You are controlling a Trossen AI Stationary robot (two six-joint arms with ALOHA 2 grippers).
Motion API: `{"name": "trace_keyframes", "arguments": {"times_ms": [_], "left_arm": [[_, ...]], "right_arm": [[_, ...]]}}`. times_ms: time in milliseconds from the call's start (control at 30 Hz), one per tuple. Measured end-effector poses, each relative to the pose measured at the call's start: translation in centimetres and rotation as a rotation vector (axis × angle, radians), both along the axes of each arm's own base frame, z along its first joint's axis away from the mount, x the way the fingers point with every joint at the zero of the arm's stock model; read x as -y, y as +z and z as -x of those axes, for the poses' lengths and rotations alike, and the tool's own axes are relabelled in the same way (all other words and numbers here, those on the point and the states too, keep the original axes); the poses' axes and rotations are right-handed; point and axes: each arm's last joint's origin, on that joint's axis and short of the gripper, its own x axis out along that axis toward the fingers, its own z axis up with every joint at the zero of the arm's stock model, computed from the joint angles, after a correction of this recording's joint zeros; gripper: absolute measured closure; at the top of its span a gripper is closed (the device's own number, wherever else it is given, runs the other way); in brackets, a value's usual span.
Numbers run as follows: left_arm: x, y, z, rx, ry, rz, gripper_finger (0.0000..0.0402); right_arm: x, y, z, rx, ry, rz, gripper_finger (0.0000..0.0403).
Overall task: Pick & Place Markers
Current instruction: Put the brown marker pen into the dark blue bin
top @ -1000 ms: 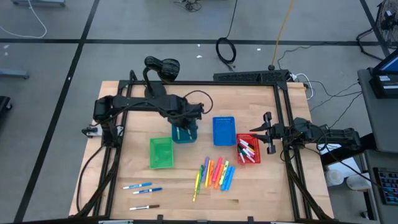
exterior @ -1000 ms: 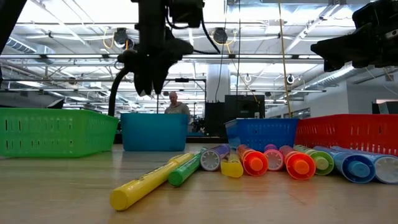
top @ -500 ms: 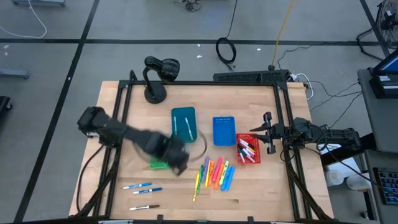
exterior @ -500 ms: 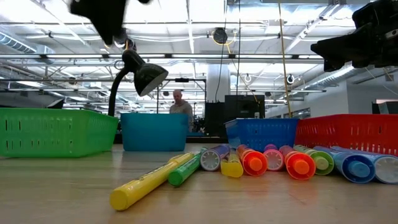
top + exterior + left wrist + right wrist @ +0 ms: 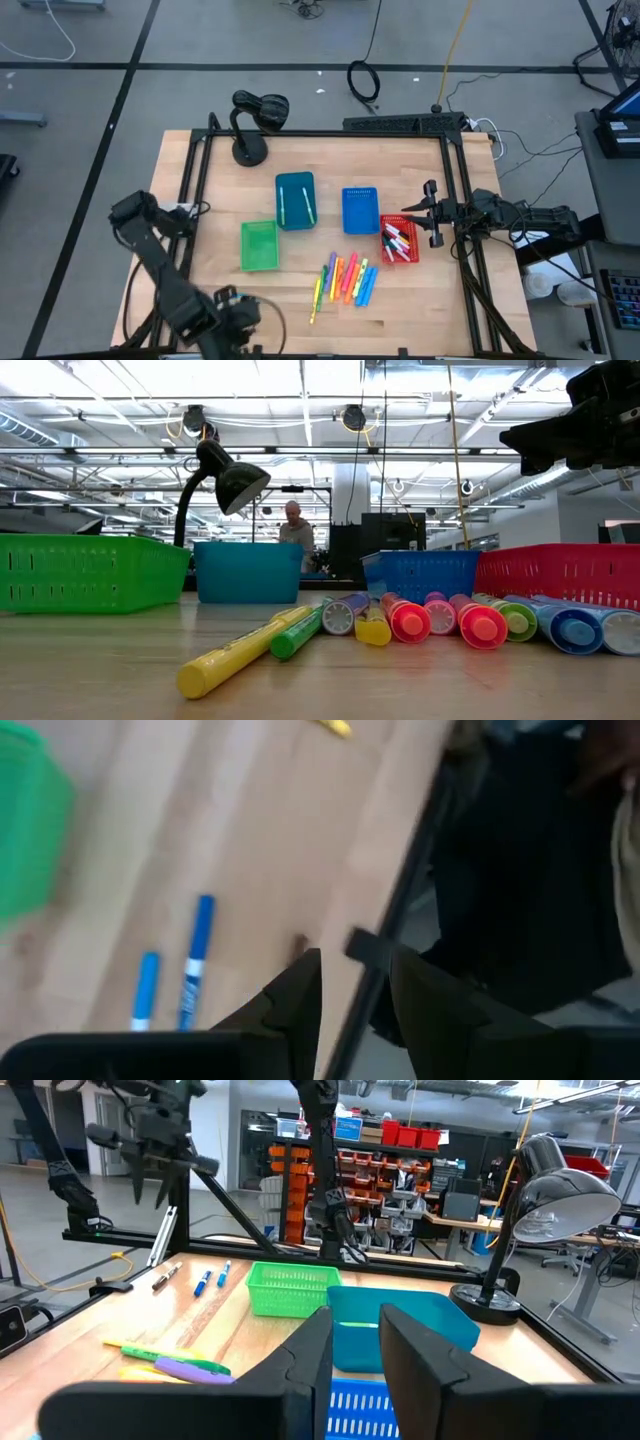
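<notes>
Since a second ago the left arm has swung from over the teal bin [image 5: 295,199] down to the tabletop's near left corner. Two blue-capped markers [image 5: 228,303] and a brown-capped one lie there, long axes roughly parallel to the near edge, just beside the left claw [image 5: 232,312], which sits at that edge with fingers slightly parted and empty. The neon markers [image 5: 347,279] lie near the near edge's middle. By the red bin [image 5: 398,241], the right claw [image 5: 430,213] hangs narrowly parted and empty, farther off.

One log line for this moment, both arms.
left end effector: empty, above blue-capped markers near table front edge | right end effector: empty, beside red bin | neon markers: loose on table
</notes>
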Motion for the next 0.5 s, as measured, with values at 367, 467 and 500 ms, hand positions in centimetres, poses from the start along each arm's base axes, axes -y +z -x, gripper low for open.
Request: {"name": "trace_keyframes", "arguments": {"times_ms": [367,467,500], "left_arm": [[3.6,-5.0,0.8,-0.187,0.034,0.005,0.0280],[4.1,-6.4,0.8,-0.232,-0.013,-0.019,0.0279],[4.3,-6.8,0.8,-0.241,-0.035,-0.034,0.0280]], "right_arm": [[0.0,0.0,0.0,0.000,-0.001,0.000,0.0332],[0.0,0.0,0.0,0.000,0.000,0.000,0.0332],[0.0,0.0,0.0,0.000,-0.001,0.000,0.0332]]}}
